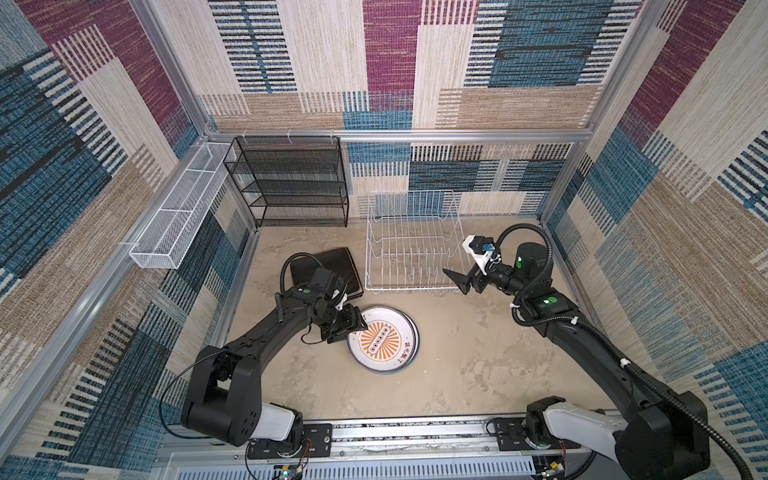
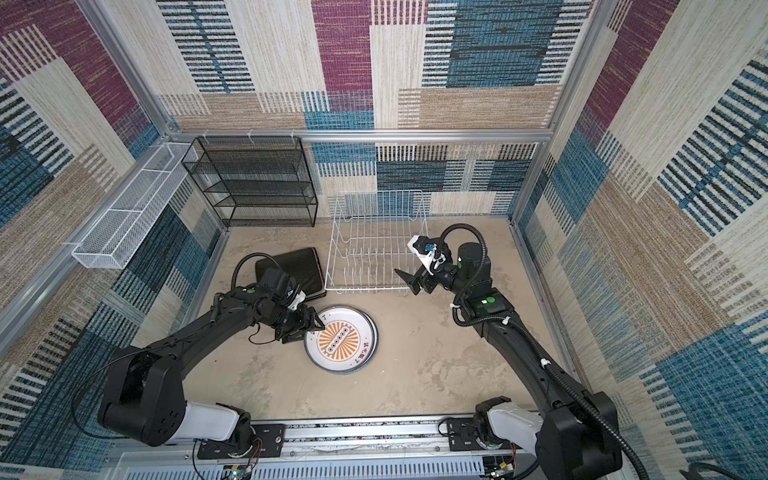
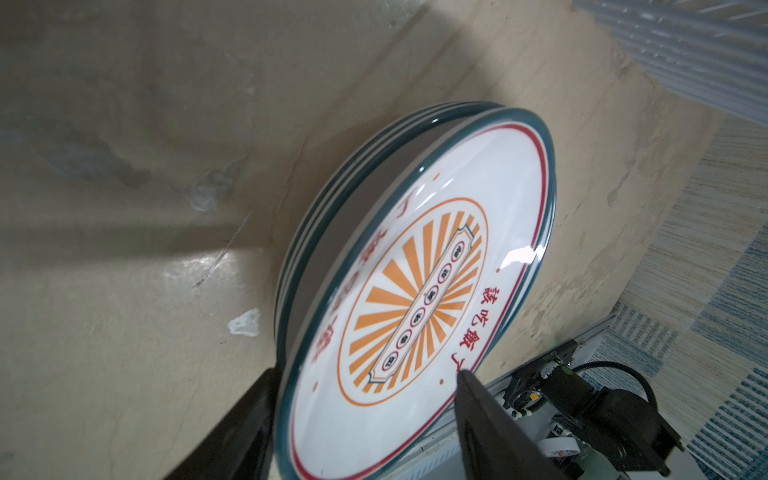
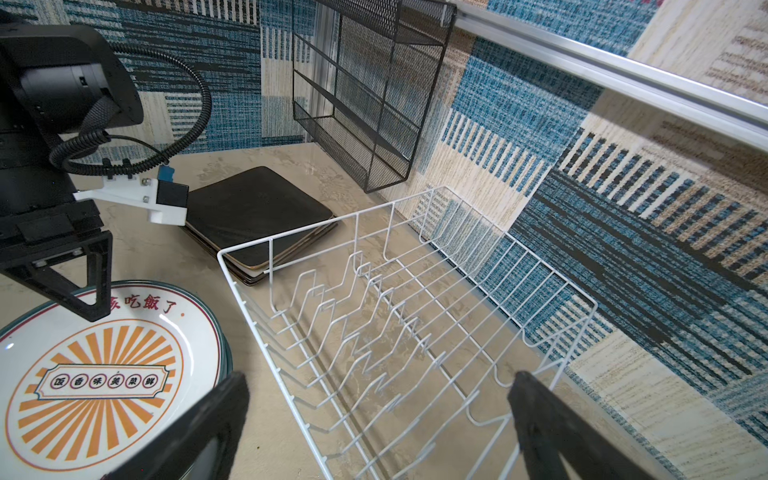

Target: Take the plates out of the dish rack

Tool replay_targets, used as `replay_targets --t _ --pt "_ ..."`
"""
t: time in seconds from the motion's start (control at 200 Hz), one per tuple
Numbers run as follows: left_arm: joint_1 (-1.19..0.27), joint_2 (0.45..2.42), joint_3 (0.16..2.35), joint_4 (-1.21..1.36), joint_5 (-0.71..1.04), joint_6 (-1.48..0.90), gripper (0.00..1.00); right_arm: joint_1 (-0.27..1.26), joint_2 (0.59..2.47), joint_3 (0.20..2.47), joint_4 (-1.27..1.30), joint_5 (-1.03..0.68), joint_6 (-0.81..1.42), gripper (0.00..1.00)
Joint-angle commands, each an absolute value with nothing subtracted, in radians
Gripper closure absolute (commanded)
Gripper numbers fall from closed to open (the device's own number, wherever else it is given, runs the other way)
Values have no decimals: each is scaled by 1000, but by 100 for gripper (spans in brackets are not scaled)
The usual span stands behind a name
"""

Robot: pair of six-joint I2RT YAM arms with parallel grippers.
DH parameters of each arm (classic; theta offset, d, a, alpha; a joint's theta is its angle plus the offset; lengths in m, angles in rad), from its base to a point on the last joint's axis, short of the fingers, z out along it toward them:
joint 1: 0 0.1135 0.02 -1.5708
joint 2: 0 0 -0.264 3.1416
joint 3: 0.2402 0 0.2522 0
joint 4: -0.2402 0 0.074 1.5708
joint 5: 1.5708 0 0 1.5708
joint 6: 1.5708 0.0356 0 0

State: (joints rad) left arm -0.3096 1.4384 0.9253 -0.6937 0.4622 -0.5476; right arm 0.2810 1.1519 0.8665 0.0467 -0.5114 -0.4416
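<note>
In both top views, a sand-coloured table (image 1: 457, 365) walled in by patterned panels. At the back left, a black mesh shelf unit (image 1: 291, 183) upright against the wall. To its right, the dish rack (image 1: 413, 245), white wire, standing on the table with rows of upright prongs. On the left wall, a long white mesh basket (image 1: 178, 212).

Just left of the rack, on the table, a stack of square plates (image 1: 338, 266) lying black backs up, partly hidden by the left arm; clearer in the right wrist view (image 4: 253, 216), touching the rack's corner or just beside it, cannot tell which. In front of the rack and apart from it, a stack of round plates (image 1: 386, 340), sunburst faces up.

Left gripper (image 1: 357, 332) at the left rim of the top round plate (image 3: 415, 291). In the left wrist view, one of its fingers (image 3: 266, 415) under the rim and the other over the face, jaws partly apart; that plate tilted up off the rims beneath (image 3: 332, 187). Clamped or merely straddling: cannot tell.

Right gripper (image 1: 461, 282) at the rack's near right corner, jaws spread wide, empty, touching nothing.
</note>
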Motion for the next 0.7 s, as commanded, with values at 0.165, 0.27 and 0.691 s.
replay_targets --t 0.165,0.27,0.691 --pt "-313 1412 982 -758 437 -493 30 282 1155 868 66 -491 -425 0" --pt "-312 1394 1003 -821 372 -478 26 282 1158 866 69 -489 -420 0" --pt "-312 1345 1026 -832 318 -469 24 281 1146 868 78 -458 -422 0"
